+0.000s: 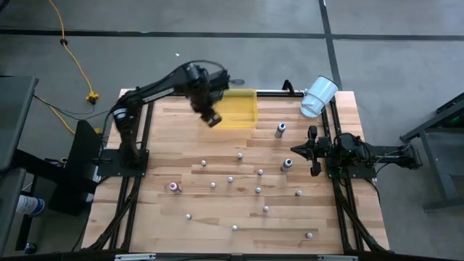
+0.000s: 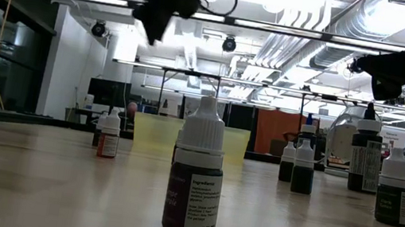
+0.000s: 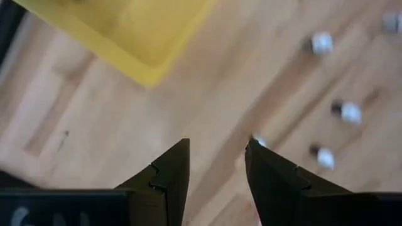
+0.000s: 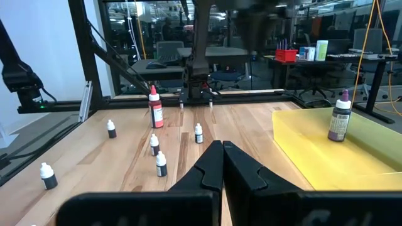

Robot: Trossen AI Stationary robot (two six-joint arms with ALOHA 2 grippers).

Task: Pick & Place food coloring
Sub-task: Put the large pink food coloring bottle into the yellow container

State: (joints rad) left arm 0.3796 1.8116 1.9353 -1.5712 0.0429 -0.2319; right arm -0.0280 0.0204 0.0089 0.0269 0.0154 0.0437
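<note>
Left gripper [image 1: 212,118] empty, jaws apart, beside translucent yellow tray [image 1: 243,119]; right gripper [image 1: 313,152] closed.

My overhead cam looks down at a slant on the whole table [image 1: 239,210]. Low cam sits at tabletop level, close to the bottles, facing the yellow tray [image 2: 191,137]. Both wrist cams also catch that tray [image 3: 135,31], from opposite sides [image 4: 333,157].

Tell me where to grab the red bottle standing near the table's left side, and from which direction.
Grip the red bottle by its cap and neck, coming straight down from above. It stands upright, with bare table all round it, leaving room to close on it.
</note>
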